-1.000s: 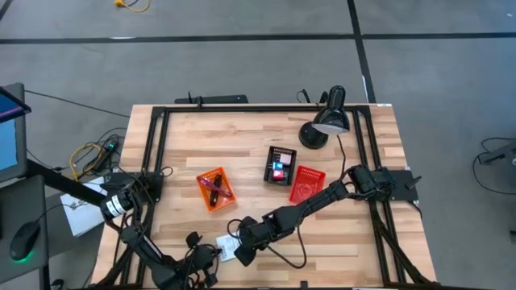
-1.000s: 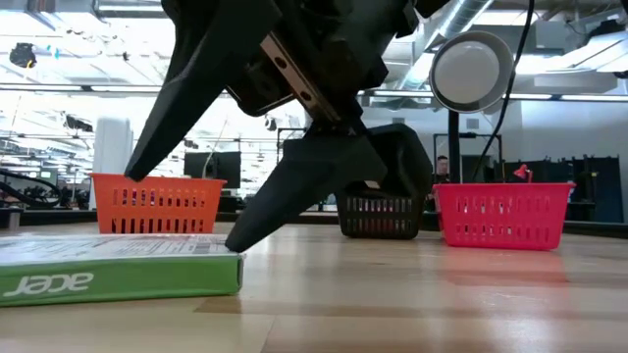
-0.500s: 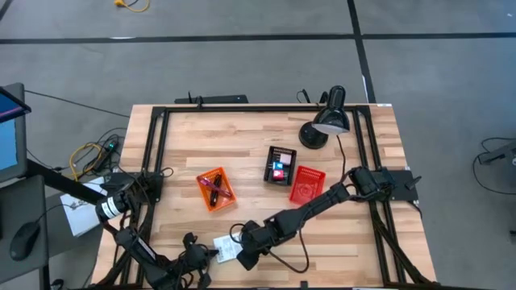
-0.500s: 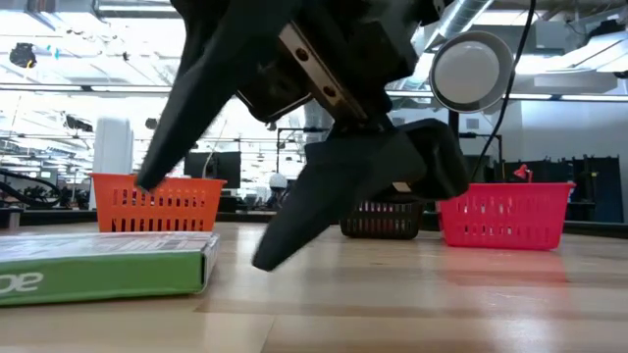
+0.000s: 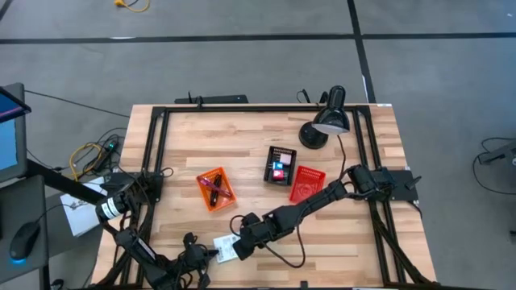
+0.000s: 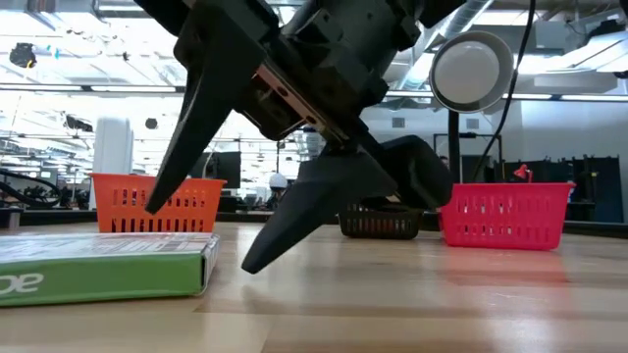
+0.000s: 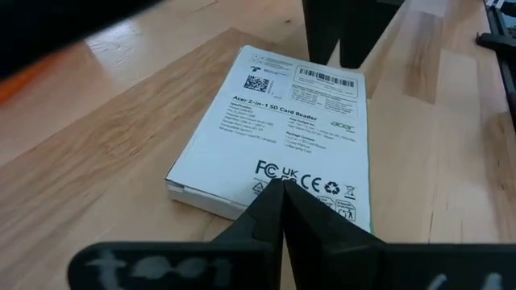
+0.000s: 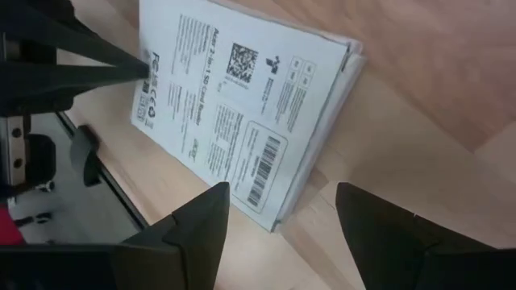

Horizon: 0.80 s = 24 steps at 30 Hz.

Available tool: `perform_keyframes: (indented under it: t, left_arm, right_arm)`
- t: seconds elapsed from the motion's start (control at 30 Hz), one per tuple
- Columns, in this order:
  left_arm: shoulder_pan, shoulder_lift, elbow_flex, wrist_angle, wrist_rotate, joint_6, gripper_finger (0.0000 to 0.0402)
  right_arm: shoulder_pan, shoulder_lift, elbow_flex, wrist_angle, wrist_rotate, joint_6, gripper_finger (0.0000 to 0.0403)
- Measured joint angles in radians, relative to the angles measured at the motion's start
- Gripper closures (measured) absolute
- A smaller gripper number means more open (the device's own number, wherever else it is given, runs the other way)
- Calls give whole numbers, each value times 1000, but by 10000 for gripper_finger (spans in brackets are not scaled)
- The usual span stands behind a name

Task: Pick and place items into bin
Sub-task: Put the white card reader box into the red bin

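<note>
A white card-like packet (image 5: pixel 226 248) with a green side (image 6: pixel 98 270) lies flat on the wooden table near its near edge. My left gripper (image 7: pixel 280 187) is shut and reaches the packet's end from the near left. My right gripper (image 8: pixel 280 193) is open over the packet's other end (image 8: pixel 282 217). In the low view one right finger hangs above the packet, and the other slants down to the table just right of it. The orange basket (image 5: pixel 216 190) holds a marker and a pen-like tool. The black basket (image 5: pixel 280 165) holds small cubes. My left gripper has its shut fingertips (image 7: pixel 274 193) on the packet's printed top face, at the end with the FC and CE marks (image 7: pixel 302 173). The fingers come in low and nearly level from the near left, along the packet. The packet lies flat on the table.
A red basket (image 5: pixel 306 184) sits right of the black one, and a black desk lamp (image 5: pixel 326 125) stands at the far right. Black frame rails run along the table's left and right edges. Cables lie on the table under my right arm (image 5: pixel 290 258).
The packet has slid a little toward the table's left, with my right gripper's lower finger against its end. That finger has since drawn back and stands apart from the packet. My right gripper has also shifted slightly toward the far edge.
</note>
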Motion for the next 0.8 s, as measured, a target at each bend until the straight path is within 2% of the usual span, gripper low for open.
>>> perform_keyframes:
  t: [0.33, 0.53, 0.7, 0.8]
  left_arm:
    - [-69, 4, -2, 3, -38, -64, 402]
    - [-76, 38, -1, 5, -120, -111, 402]
    - [-75, -6, 33, -45, -109, -10, 401]
    - [-75, -35, 59, -116, -142, 6, 401]
  right_arm:
    - [-3, 2, 0, 4, -15, 0, 179]
    - [-21, 58, 3, 171, -55, 0, 179]
    - [-34, 63, 3, 183, -74, -1, 179]
    - [-35, 63, 3, 184, -74, -1, 179]
